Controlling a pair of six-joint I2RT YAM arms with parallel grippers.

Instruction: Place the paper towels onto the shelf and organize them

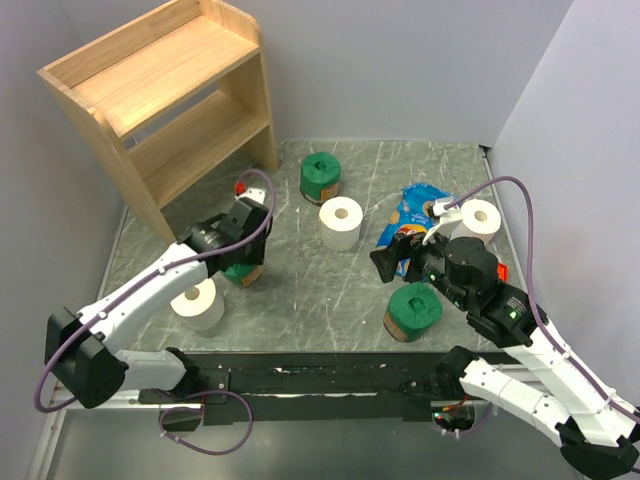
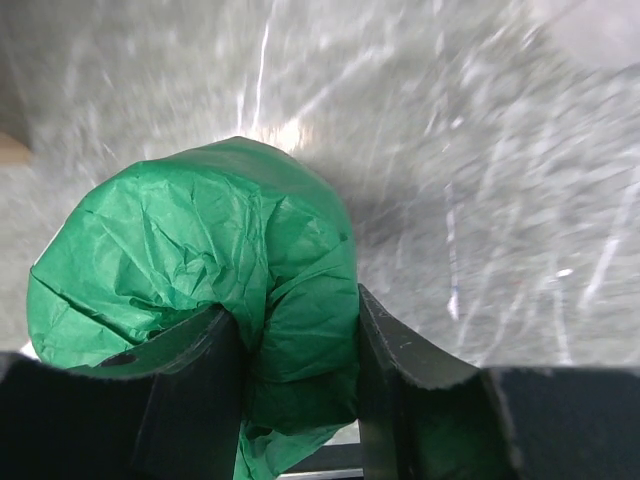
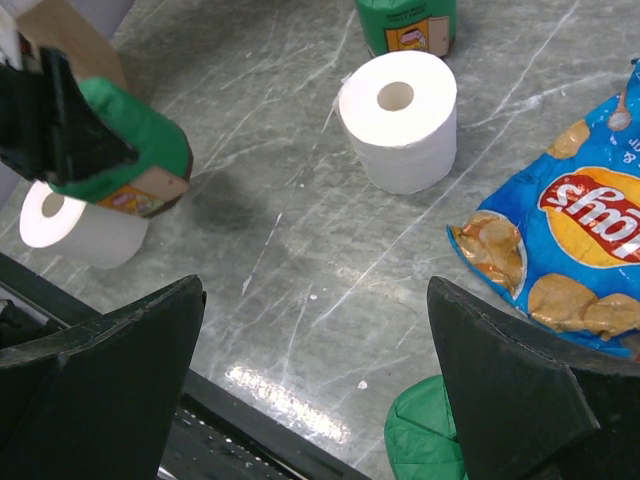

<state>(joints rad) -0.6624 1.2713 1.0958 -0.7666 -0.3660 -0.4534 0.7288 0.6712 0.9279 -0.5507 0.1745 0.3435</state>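
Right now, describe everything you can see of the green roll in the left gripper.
The green roll is a stubby cylinder in crinkly green wrap, bunched into a dimple on top, with an orange-brown label low on its side. The left gripper is shut on its top rim, the wrap pinched between the fingers. It leans rather than standing upright, close beside a bare white roll on the left of the table. Whether its base touches the table is unclear.

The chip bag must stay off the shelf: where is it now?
In the top view the chip bag lies on the table's right half, between the central white roll and the far-right white roll.
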